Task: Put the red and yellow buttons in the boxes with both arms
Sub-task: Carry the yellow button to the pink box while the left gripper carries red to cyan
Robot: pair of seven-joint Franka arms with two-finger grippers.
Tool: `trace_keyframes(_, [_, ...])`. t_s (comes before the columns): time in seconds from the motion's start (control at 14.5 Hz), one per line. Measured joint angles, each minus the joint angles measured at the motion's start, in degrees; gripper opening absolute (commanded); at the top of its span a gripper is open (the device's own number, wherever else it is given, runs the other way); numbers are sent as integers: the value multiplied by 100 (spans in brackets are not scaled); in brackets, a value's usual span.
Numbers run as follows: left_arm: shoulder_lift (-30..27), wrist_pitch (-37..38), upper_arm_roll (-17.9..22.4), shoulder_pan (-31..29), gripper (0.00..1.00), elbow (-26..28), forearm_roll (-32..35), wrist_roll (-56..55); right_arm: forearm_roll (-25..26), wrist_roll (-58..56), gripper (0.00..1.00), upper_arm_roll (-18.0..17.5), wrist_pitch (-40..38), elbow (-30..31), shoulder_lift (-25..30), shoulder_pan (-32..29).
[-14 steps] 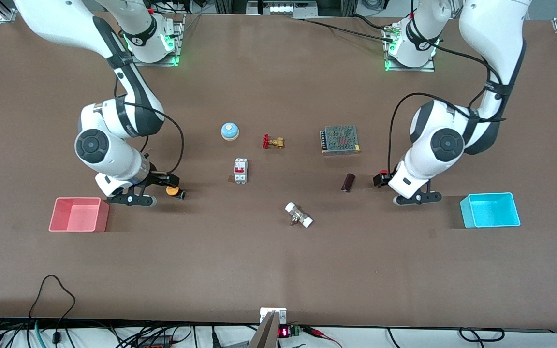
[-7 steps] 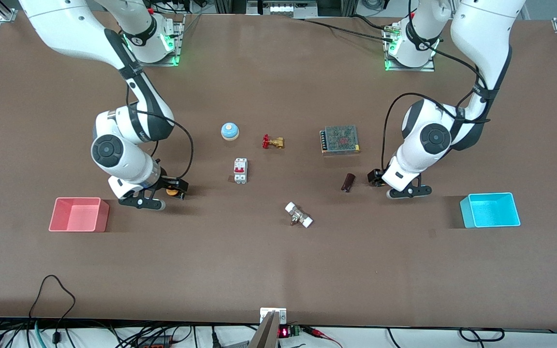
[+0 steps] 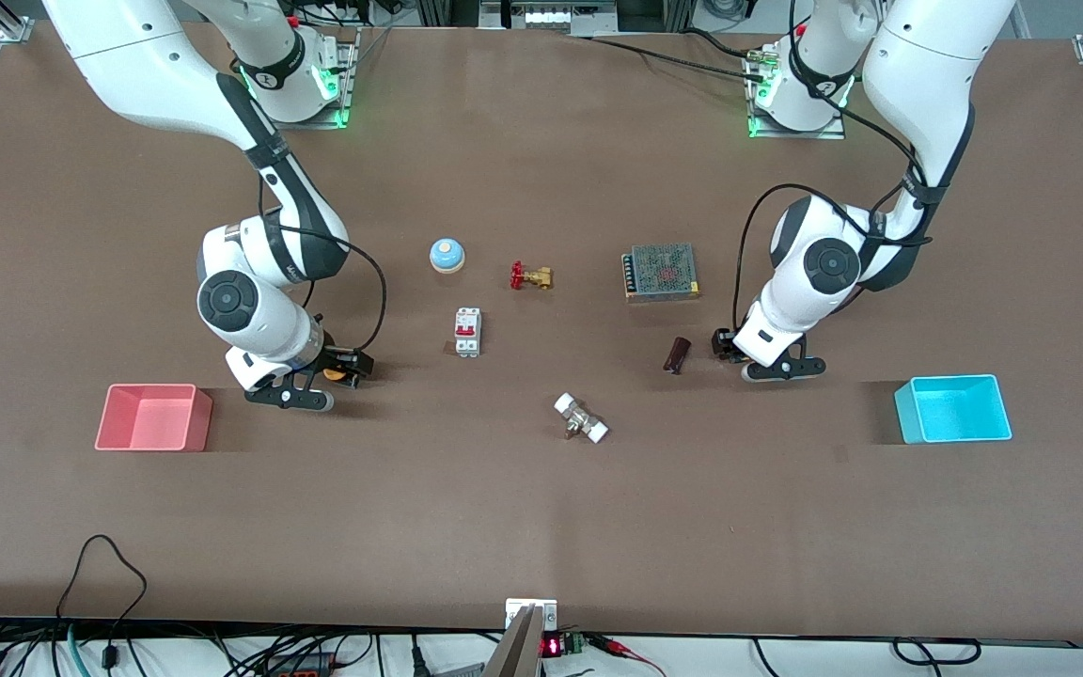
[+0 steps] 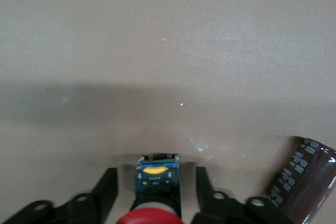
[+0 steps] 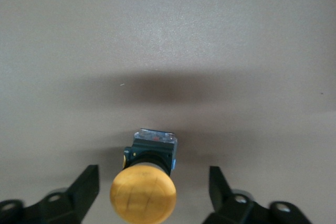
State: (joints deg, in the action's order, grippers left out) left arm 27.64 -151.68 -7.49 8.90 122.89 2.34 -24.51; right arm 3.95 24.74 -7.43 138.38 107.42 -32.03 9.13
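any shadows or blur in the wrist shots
Left wrist view: a broad soft shadow band crosses the table above the red button, which is cut off at the picture's edge. Right wrist view: a soft dark shadow above the yellow button; its cap looks slightly soft.

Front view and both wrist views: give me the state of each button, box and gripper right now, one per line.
red button: on the table between the left gripper's fingers, not gripped.
yellow button: on the table between the right gripper's fingers, not gripped.
left gripper: open, straddling the red button.
right gripper: open, straddling the yellow button.
pink box: upright, nothing in it.
cyan box: upright, nothing in it.
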Motion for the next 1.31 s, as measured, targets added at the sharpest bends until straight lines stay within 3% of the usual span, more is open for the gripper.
trace_keyframes(0.21, [-16, -8, 0, 12, 13, -7, 0, 0, 1, 0, 28, 0, 3, 0, 0, 4])
trace_keyframes(0.41, [-24, 8, 7, 10, 12, -38, 0, 0, 3, 0, 15, 0, 3, -2, 3, 5])
trace_keyframes(0.62, [-197, 678, 62, -18, 14, -327, 1, 37, 38, -6, 15, 8, -26, -71, 35, 2])
trace_keyframes(0.83, [-508, 1998, 144, -252, 14, -1026, 10, 573, 43, -238, 15, 69, -837, -463, 391, -144])
trace_keyframes(1.03, [-627, 3094, 201, -797, 14, -1819, 68, 1661, 4, -1168, 15, 130, -1903, -1026, 918, -652])
trace_keyframes(1.31, [-617, 3674, 269, -1505, 14, -2519, 674, 2504, -48, -2406, 15, 498, -2183, -1385, 1040, -1228])
